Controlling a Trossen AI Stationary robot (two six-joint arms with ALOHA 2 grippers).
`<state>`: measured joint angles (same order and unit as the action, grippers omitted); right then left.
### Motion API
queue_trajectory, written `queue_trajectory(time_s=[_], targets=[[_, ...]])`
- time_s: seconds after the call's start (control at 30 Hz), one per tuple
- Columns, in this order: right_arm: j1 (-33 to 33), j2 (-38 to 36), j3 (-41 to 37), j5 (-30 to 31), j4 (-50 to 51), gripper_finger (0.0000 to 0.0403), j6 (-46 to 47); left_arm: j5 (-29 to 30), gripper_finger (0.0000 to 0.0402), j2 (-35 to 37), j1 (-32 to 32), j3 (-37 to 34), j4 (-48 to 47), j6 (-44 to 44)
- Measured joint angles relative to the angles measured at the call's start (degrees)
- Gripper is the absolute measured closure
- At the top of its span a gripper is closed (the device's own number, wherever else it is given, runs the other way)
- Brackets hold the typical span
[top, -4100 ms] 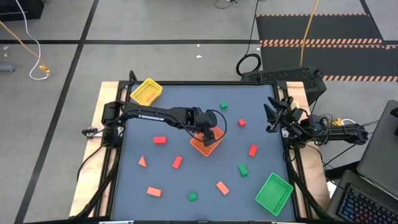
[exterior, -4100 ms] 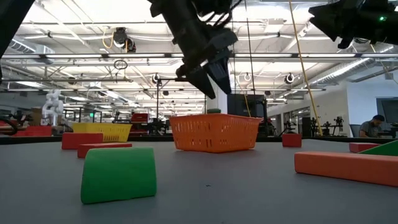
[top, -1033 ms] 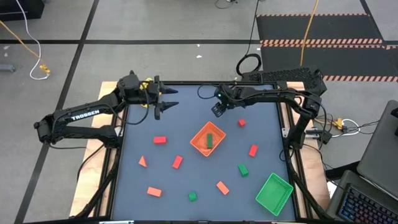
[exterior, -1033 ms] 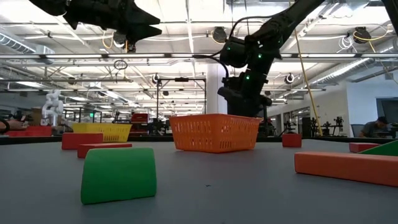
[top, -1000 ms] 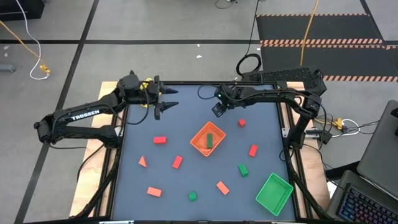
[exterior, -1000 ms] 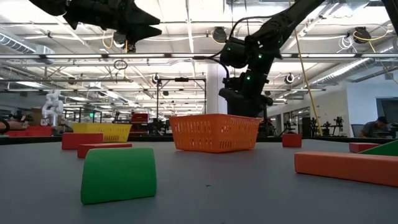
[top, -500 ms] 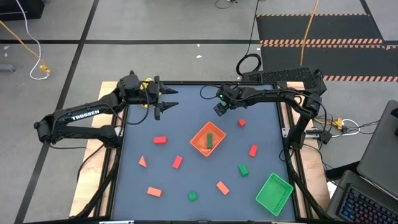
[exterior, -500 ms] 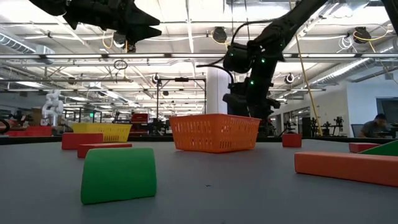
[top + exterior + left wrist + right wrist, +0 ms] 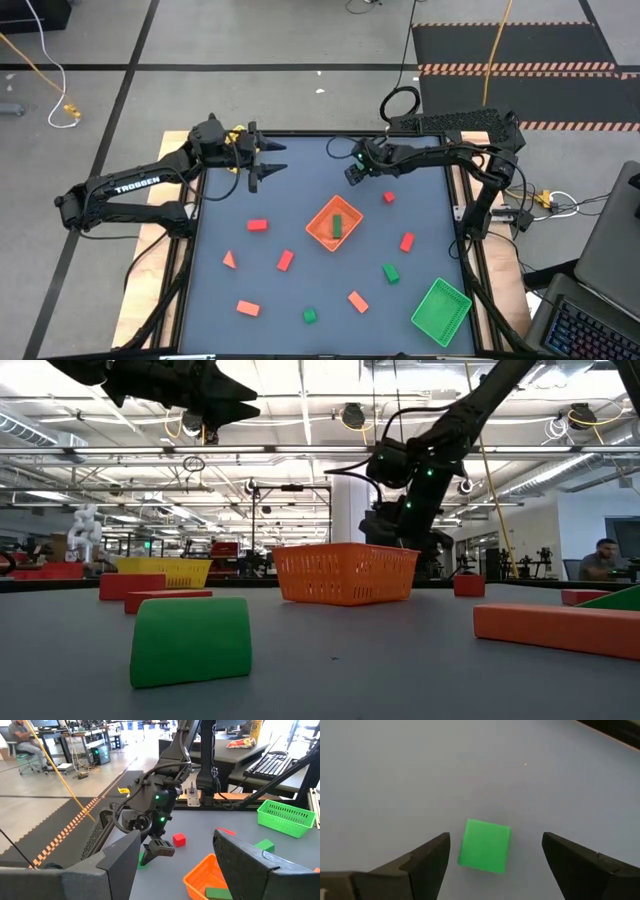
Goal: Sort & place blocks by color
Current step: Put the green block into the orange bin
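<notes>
My right gripper (image 9: 495,865) stands open just above the table at the far middle. A green cube (image 9: 485,845) lies flat on the table between its two fingers, untouched. The gripper (image 9: 351,178) hides the cube in the high view. An orange tray (image 9: 320,232) at the table's middle holds one green block (image 9: 337,222). Red blocks (image 9: 257,225) and green blocks (image 9: 390,272) lie scattered on the table. My left gripper (image 9: 272,160) hangs open and holds nothing, high over the far left part of the table.
A green tray (image 9: 440,310) sits at the near right corner. A yellow tray (image 9: 165,570) stands at the far left under my left arm. A red cube (image 9: 179,839) lies just right of my right gripper. Table frame rails line both sides.
My right gripper has sunk toward the green cube and shifted left toward the table's middle, rolling slightly as it went.
</notes>
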<state>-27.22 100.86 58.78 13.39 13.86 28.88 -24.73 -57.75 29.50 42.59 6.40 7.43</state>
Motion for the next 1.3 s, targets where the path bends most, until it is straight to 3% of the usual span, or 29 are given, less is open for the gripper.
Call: queue_trajectory(time_s=[0.23, 0.73, 0.9, 1.07, 1.3], targets=[[0.0, 0.0, -1.3, 0.1, -3.7, 0.0119, -0.1, 0.1, 0.0151, 0.0, 0.0, 0.0, 0.9, 0.4], [-0.1, 0.0, -4.2, 0.1, -6.9, 0.0274, -1.9, 0.8, 0.0151, 0.0, 0.0, 0.0, 0.8, 0.4], [0.9, -1.4, -4.3, -1.6, -7.2, 0.0275, -5.6, 0.9, 0.0151, 0.0, 0.0, 0.0, 0.7, 1.4], [4.0, -7.4, -4.3, -4.5, -7.8, 0.0257, -7.6, 0.9, 0.0151, 0.0, 0.0, 0.0, 0.6, 1.7], [14.7, -17.4, -4.2, -4.7, -10.0, 0.0274, -7.7, 0.9, 0.0151, 0.0, 0.0, 0.0, 0.6, 1.4]])
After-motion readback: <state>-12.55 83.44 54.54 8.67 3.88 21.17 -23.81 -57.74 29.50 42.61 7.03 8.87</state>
